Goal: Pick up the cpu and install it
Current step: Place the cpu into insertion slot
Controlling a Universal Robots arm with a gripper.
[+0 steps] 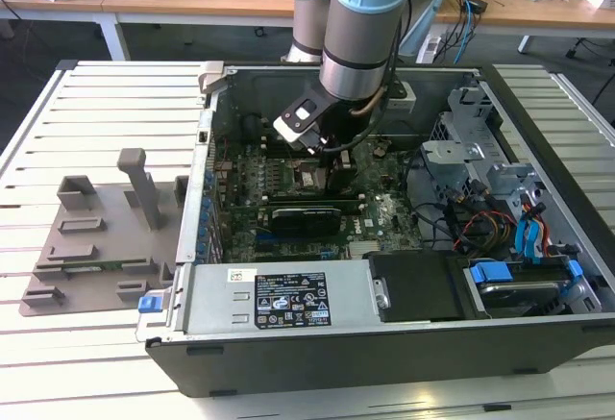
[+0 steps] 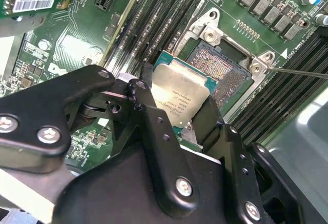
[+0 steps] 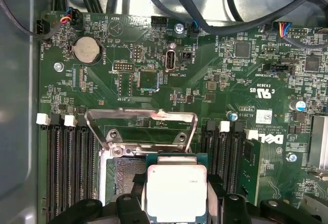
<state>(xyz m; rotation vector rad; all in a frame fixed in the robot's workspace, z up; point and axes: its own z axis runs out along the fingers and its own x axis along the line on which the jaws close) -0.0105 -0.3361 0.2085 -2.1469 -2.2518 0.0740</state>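
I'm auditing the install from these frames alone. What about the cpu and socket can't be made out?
Gap between the cpu and the socket: neither wrist view shows it side-on.
The cpu's underside and near edge: second wrist view, covered by the fingers of the gripper.
Part of the socket: first wrist view, covered by the cpu.
Socket area: exterior view, too small and dark.

Counts in and around the open machine
One cpu [image 3: 176, 192], one bare socket [image 2: 221, 62], one coin battery [image 3: 85, 48], one graphics card [image 1: 306, 216], one grey tray [image 1: 86, 247], one computer case [image 1: 384, 353].
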